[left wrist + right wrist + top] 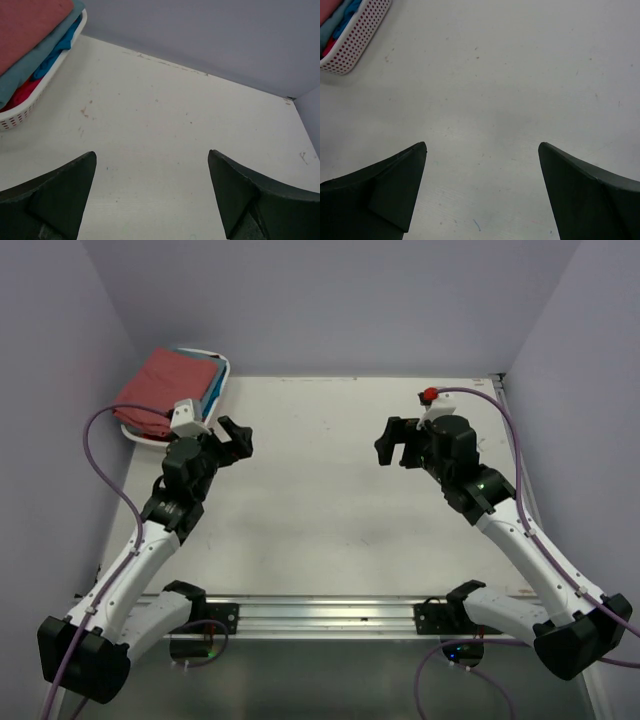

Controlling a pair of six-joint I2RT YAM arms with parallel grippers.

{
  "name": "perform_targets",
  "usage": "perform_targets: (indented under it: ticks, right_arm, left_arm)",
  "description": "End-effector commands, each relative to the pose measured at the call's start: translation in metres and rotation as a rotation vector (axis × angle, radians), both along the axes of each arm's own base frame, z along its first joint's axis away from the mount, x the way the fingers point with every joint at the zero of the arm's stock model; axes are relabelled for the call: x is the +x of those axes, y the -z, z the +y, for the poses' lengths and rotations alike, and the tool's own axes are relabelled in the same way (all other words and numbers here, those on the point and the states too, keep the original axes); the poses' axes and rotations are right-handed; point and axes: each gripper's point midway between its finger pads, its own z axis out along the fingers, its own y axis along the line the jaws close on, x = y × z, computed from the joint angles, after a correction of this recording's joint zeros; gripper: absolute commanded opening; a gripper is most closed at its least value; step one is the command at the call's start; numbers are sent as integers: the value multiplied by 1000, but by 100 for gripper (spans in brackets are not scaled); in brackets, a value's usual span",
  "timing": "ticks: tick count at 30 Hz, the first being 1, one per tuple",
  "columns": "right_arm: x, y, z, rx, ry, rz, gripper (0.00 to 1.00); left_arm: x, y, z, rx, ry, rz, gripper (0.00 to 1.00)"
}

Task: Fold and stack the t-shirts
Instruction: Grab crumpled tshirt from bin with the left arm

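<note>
Beyond the left fingers (55,195), off to their left, the t-shirts (30,30) sit piled in a white basket (20,117): brick-red on top, teal beneath, scraps of blue and red lower down. Left fingers wide, empty. Right fingers (385,192) wide too, empty, well apart from the basket. Judgement: no shirt is laid on the bench (165,125), so the step in hand is fetching the first. Next move calls for the left fingers to reach the pile and pinch the top red layer alone.

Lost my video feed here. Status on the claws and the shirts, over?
Both open and empty: left claw, right claw, hovering mid-table. Visible t-shirts piled in white basket, far left corner. Nothing blocking the way there.
</note>
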Motion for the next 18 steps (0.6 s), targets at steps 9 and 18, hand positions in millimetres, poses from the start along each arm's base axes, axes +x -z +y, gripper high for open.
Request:
perform_targets:
  ticks: [9, 18]
  right_arm:
    - [4, -1, 9, 17, -42, -51, 99]
    - [5, 33, 29, 29, -114, 61, 99]
  left_arm:
    - [35, -6, 23, 48, -179, 28, 100]
    - [127, 10, 78, 85, -403, 141, 100]
